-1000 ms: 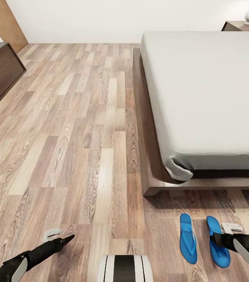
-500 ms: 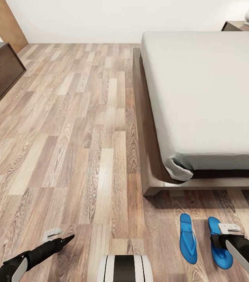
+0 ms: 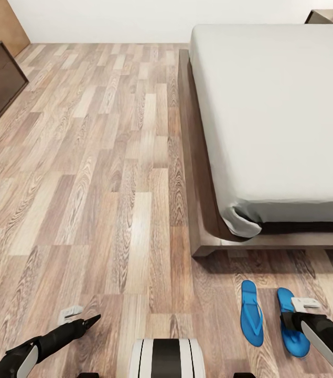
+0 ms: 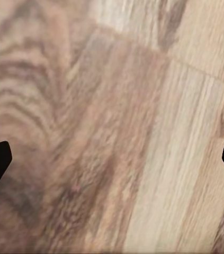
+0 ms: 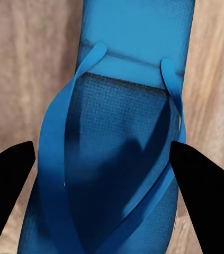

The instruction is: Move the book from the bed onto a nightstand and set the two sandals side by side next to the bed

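Sandals (image 3: 251, 320) lie side by side on the floor (image 3: 108, 210) just off the bed (image 3: 271, 121) foot; my right gripper (image 5: 104, 174), fingers wide, hangs over the outer one (image 5: 117, 159), so I'd lift clear without nudging it; left gripper (image 4: 112, 159) wide, empty.

The head camera has tipped down a little, so the bed (image 3: 271, 115), the floor (image 3: 98, 173) and the nightstand (image 3: 328, 16) all sit higher or nearer the picture's top edge than before. The right gripper (image 3: 298, 315) has stayed at about the same place along the right sandal (image 3: 293, 331) over the last second. That sandal is still about as far from the left sandal (image 3: 251, 320).
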You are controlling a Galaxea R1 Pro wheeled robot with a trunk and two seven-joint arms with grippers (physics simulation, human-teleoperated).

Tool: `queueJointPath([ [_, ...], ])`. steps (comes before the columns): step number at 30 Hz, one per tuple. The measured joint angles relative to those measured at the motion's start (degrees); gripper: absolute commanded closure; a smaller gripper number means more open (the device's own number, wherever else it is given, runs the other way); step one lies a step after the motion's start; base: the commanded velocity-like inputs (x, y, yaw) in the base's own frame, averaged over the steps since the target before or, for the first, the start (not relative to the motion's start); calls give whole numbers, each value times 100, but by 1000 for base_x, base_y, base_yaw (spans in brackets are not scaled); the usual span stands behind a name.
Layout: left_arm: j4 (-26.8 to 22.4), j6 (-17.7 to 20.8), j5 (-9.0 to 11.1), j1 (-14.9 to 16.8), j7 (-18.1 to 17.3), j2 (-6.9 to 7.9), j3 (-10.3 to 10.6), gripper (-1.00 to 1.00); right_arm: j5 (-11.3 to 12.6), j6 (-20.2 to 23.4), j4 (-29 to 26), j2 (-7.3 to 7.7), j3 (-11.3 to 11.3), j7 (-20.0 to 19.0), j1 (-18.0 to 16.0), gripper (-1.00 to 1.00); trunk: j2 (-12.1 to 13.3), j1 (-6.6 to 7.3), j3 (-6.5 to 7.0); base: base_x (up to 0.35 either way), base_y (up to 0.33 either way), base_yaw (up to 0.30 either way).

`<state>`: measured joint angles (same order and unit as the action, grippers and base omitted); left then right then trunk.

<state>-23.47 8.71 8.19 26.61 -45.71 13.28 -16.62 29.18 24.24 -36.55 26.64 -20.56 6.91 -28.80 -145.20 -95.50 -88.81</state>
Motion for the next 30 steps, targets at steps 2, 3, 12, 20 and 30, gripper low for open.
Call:
queueJointPath([
  [2, 0, 0, 1, 0, 0, 0, 0, -100, -4, -402, -16, -1, -3, -6, 0, 100, 0, 0, 0, 0, 0, 0],
  [3, 0, 0, 1, 0, 0, 0, 0, -100, -8, -676, -1, -1, -3, -7, -1, 100, 0, 0, 0, 0, 0, 0],
  [12, 0, 0, -1, 0, 0, 0, 0, -100, 4, -1084, 55, -2, -6, -29, 1, 100, 0, 0, 0, 0, 0, 0],
  [20, 0, 0, -3, 0, 0, -65, 1, -100, 7, -1088, 56, -2, -6, -36, 1, 100, -6, -13, -110, 0, 0, 0],
  [30, 0, 0, -4, 0, 0, -70, 0, -100, 7, -1088, 56, -2, -6, -36, 1, 100, -20, -39, -332, 0, 0, 0],
])
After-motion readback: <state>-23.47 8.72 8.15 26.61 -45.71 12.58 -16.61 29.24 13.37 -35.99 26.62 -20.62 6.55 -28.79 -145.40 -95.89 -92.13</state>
